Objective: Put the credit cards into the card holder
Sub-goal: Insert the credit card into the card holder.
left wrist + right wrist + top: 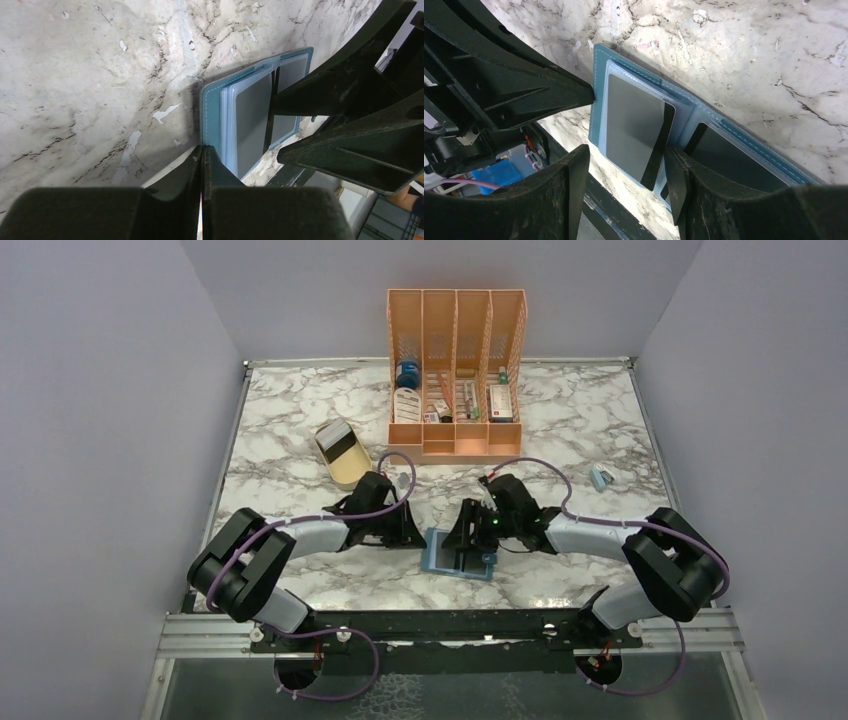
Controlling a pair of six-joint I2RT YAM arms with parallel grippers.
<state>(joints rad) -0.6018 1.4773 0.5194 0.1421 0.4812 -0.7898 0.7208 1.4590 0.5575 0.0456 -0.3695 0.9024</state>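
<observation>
The teal-blue card holder (440, 558) lies open on the marble near the front edge. In the right wrist view a grey credit card (634, 125) with a dark stripe lies on its light-blue left half (600, 75). A darker card (729, 160) sits in the right half. I cannot tell whether the grey card is inside a pocket. My left gripper (204, 149) is shut, its tips touching the holder's teal left edge (211, 110). My right gripper (624, 172) is open and empty, and its fingers straddle the grey card just above it.
An orange slotted organiser (456, 370) with small items stands at the back. A beige tray (342, 453) lies behind the left arm. A small teal object (600, 478) lies to the right. The table's front edge runs just below the holder.
</observation>
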